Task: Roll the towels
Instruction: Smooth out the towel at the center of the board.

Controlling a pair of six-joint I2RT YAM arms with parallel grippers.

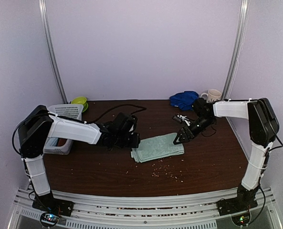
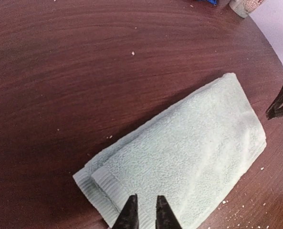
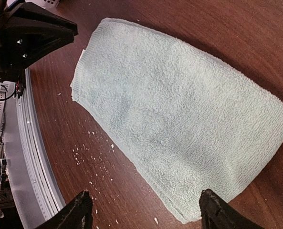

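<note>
Two grippers bracket the folded mint towel (image 1: 158, 147) mid-table, likely to start the roll. The left gripper (image 2: 146, 215) has its jaws nearly together at the left edge (can't tell if it's pinching cloth), while the right gripper (image 3: 148, 210) is spread wide over the other end. The blue towel (image 1: 183, 99) sits bunched at the back, looks like next in line.

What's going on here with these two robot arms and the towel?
Two robot arms are working on a folded mint-green towel lying flat in the middle, not yet rolled. The left claw is at one end, nearly closed; whether it pinches the cloth is unclear. The right claw hangs wide open over the other end. A blue towel sits bunched at the far edge beside a white mug.
</note>
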